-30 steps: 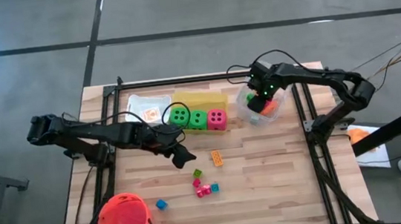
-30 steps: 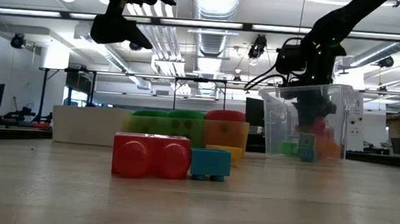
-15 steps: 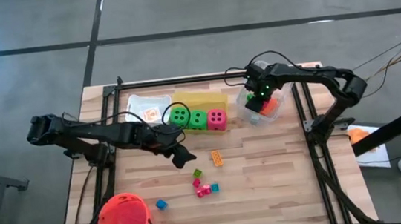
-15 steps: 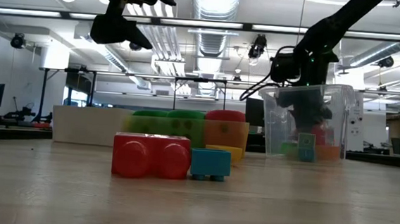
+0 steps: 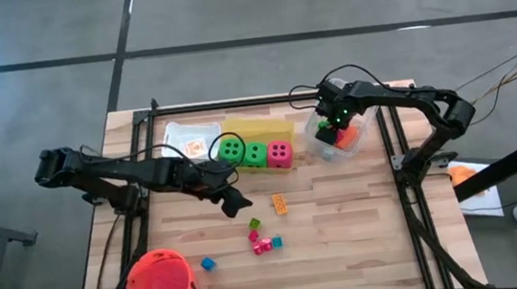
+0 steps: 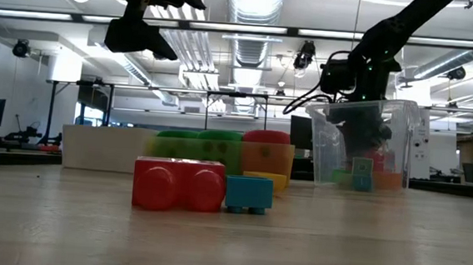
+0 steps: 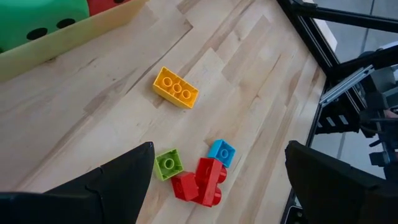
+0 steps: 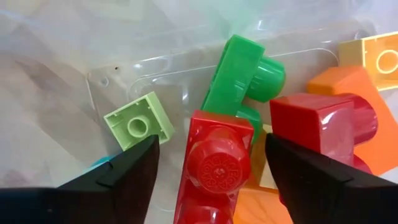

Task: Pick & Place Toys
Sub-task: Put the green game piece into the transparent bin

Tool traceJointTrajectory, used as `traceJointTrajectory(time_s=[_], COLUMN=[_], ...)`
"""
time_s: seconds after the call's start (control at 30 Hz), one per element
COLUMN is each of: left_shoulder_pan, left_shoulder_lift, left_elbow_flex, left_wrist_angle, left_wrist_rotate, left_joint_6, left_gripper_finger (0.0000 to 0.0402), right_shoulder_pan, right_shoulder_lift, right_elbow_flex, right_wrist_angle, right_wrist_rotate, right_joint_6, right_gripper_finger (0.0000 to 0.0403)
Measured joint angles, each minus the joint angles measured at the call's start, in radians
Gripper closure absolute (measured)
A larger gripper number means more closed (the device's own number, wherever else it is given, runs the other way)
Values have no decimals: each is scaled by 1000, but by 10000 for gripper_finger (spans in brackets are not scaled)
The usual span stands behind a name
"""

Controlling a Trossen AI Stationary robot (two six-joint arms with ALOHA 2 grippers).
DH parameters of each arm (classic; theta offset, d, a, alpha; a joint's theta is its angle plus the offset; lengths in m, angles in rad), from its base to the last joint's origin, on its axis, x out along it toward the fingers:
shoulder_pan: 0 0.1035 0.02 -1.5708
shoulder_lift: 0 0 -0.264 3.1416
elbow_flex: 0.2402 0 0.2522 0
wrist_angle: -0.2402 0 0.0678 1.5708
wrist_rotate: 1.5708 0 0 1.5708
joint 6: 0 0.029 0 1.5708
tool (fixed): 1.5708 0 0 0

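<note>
Blocks are collecting in the clear bin (image 5: 336, 139), where the right tool (image 5: 336, 127) is hanging with fingers spread, gripping nothing, a red block (image 8: 211, 168) lying between them. Left tool (image 5: 235, 203), also released, is hovering over loose blocks (image 5: 264, 243) on the desk (image 5: 346, 241); nothing is blocking them.

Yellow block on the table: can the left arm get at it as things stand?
Probably yes. The left gripper hangs open above the table just beside the yellow block, which lies alone on bare wood, apart from the red blocks. The right gripper is away in the clear bin.
</note>
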Motion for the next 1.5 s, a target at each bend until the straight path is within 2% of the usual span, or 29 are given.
traceJointTrajectory(time_s=[0.27, 0.4, 0.5, 0.73, 1.07, 1.27, 1.5], left_shoulder_pan=[0, 0, 0, 0, -37, -53, -59], left_shoulder_lift=[5, 59, 129, 290, 422, 497, 543], left_elbow_flex=[0, 0, 0, 15, 119, 179, 199], left_wrist_angle=[-8, -14, -28, -28, -64, -177, -163], left_wrist_rotate=[0, 9, 51, 99, 109, 56, 52], left_joint_6=[0, 13, -4, -172, -156, -149, -137], left_gripper_finger=[53, 53, 53, 53, 53, 53, 53], right_shoulder_pan=[0, 13, 33, 97, 186, 238, 272], right_shoulder_lift=[-3, -46, -108, -310, -536, -572, -543], right_elbow_flex=[0, 0, 0, 0, 0, 0, 0], right_wrist_angle=[-2, -50, -96, -133, -130, -128, -126], right_wrist_rotate=[-3, -6, -10, -14, -10, 2, 2], right_joint_6=[8, 24, 69, 179, 364, 409, 419], right_gripper_finger=[100, 100, 99, 99, 99, 99, 99])
